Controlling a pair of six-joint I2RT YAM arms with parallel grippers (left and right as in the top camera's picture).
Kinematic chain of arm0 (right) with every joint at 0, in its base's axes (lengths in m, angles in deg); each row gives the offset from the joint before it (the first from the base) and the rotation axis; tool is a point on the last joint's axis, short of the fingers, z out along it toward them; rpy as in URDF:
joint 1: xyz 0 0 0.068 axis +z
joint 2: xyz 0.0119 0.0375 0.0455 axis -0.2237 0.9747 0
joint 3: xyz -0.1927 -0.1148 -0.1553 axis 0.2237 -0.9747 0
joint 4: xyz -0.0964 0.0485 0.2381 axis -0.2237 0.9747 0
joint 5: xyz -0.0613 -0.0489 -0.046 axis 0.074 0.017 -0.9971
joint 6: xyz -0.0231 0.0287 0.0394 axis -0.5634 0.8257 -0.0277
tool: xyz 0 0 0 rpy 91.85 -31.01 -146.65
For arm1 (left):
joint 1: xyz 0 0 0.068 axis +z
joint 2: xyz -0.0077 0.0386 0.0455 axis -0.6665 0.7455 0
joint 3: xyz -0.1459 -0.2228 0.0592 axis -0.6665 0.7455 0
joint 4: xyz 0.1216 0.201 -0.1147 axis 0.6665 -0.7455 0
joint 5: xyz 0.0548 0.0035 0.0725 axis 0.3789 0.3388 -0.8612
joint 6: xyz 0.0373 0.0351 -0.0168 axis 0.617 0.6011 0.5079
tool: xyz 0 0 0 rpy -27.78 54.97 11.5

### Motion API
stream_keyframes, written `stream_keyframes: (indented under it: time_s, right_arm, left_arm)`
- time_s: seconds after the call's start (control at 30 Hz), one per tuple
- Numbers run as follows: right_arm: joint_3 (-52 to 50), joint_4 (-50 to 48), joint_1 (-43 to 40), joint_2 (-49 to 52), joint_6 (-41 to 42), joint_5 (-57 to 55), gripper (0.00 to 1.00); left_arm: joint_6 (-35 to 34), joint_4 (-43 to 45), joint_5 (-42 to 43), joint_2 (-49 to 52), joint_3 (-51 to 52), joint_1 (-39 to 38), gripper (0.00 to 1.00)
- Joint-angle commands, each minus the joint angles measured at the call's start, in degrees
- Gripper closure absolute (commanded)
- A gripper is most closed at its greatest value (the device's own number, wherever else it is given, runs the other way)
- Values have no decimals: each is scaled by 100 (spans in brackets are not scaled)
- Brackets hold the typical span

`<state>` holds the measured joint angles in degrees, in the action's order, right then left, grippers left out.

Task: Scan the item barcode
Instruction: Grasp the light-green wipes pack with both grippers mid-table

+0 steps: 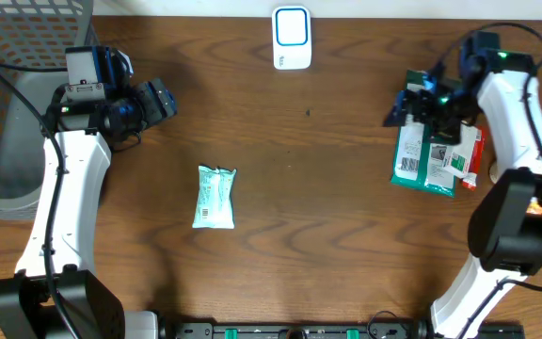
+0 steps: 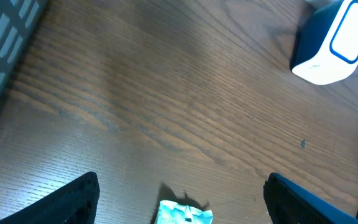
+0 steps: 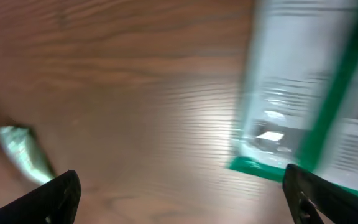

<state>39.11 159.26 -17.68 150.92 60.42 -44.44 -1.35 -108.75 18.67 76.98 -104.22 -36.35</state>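
Seen from my remote station, the left arm (image 1: 64,198) reaches up the table's (image 1: 327,217) left side, elbow bent beside the grey basket (image 1: 3,113), wrist turned so that the left gripper (image 1: 165,98) points right across the wood. Its fingers (image 2: 73,202) stand wide apart with nothing between them.

The right arm (image 1: 516,122) arches up from the near right corner and folds back toward the centre. The right gripper (image 1: 407,105) hangs over the left edge of the green-and-white packet (image 1: 424,158). Its fingers (image 3: 55,199) are spread wide and hold nothing.

The packet lies flat on the table at the right, with a red-edged item (image 1: 479,151) just beside it, partly under the arm. A smaller mint-green packet (image 1: 215,196) lies left of centre, well apart from both grippers. The white-and-blue scanner (image 1: 291,38) stands at the far edge, in the middle.

Lines of print run across the green-and-white packet, but they are too blurred in the right wrist view, and too small from overhead, for me to read. I can make out no brand name.
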Motion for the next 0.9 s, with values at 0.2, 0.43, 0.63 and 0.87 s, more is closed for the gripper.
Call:
stream_keyframes:
  time_s: [0.2,0.43,0.63,0.87]
  right_arm:
    - [-271,-448,1558,-61,-111,490,1]
    - [-1049,-1626,2610,-61,542,492,1]
    - [-1731,-2813,3314,-61,870,490,4]
    - [-1856,-3213,3755,-61,1141,190,11]
  left_arm:
    - [9,-662,369,0,-57,-57,14]
    - [9,-1156,354,9,26,-103,2]
    - [52,-1587,286,31,92,-149,55]
    - [-168,-1519,-726,31,850,-468,81]
